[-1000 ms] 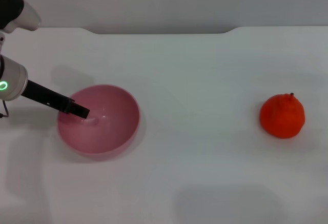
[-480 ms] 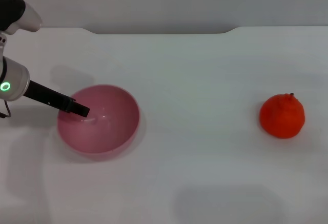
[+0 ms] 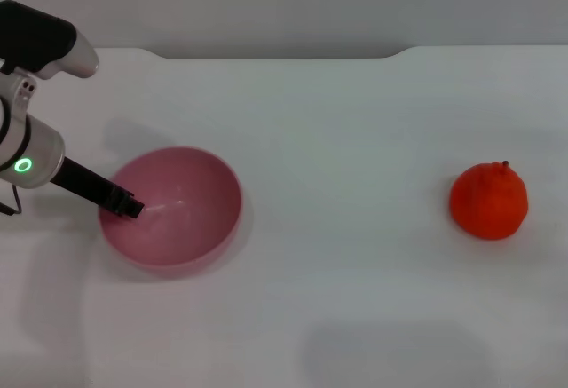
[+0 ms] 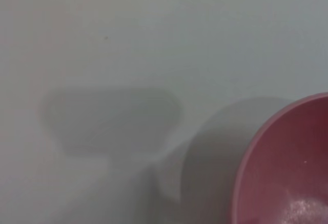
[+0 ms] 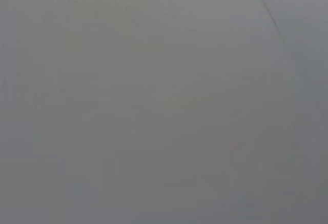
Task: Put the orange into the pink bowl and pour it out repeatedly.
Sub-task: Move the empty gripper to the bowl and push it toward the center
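Reaching over the near-left rim of the bowl [image 3: 177, 219], the left gripper [image 3: 127, 207] shows one dark finger; its opening cannot be told. Orange [image 3: 488, 201] sits well apart, far to the gripper's right.

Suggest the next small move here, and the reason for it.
Probably close the left gripper on the pink bowl's rim: the bowl sits upright and empty, while the orange lies far off on the robot's right, still to be fetched.
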You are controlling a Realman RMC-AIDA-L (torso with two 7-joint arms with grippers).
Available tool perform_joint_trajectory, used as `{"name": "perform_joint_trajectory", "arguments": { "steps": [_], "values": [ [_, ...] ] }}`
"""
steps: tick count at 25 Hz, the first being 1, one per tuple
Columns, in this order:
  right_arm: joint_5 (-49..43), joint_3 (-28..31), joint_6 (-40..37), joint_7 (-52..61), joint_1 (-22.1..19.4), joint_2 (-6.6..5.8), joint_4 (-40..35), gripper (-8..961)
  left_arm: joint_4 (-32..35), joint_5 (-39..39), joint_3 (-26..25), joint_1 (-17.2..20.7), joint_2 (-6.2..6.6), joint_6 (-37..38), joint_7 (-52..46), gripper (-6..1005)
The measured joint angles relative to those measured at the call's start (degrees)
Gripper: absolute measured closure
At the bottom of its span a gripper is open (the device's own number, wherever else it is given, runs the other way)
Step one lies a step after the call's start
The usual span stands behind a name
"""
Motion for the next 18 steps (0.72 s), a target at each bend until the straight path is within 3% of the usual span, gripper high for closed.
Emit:
{"name": "perform_joint_trajectory", "arguments": {
  "steps": [3, 9, 18],
  "values": [
    [-0.1, 0.0, 0.0, 0.0, 0.1, -0.05, 0.0, 497, 0.1, 0.0, 0.3, -0.3, 0.00, 0.0, -0.1, 644],
    [-0.1, 0.1, 0.1, 0.0, 0.1, -0.14, 0.0, 498, 0.7, 0.0, -0.1, -0.7, 0.00, -0.1, -0.2, 842],
    [-0.1, 0.3, 0.1, 0.0, 0.0, -0.15, 0.0, 498, 0.7, 0.0, -0.1, -1.5, 0.00, -0.1, -0.3, 949]
  ]
}}
